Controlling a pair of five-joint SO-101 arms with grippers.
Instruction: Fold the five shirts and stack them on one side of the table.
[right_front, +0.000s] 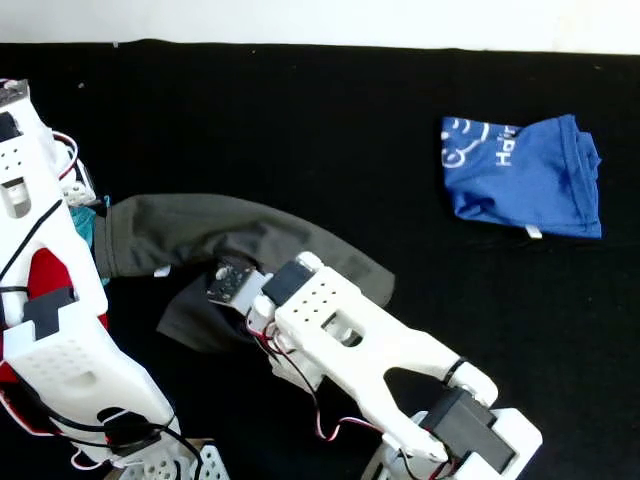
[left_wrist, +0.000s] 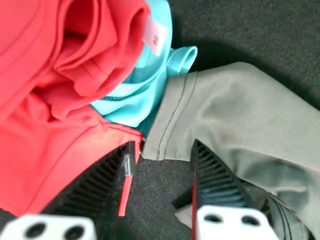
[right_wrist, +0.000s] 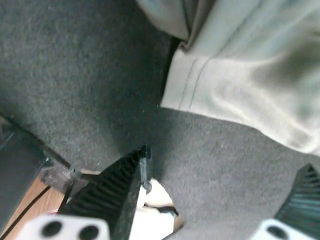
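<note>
High view: the grey shirt (right_front: 200, 235) lies crumpled on the tabletop (right_front: 300, 120), and a folded blue shirt (right_front: 525, 175) sits well apart from it.

Left wrist view: the left end effector (left_wrist: 165, 150), moderately spread and empty, straddles the grey shirt's hem. A red shirt (left_wrist: 50, 100) and a teal shirt (left_wrist: 145, 85) lie just beside that hem, so closing here could snag the red cloth too. In the high view an arm covers most of this crowding.

Right wrist view: the right end effector (right_wrist: 225, 165) gapes wide and empty, just short of another hemmed edge of the grey shirt.

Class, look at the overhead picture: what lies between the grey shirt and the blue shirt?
In the high view, a bare stretch of black tabletop separates the grey shirt from the blue shirt.
</note>
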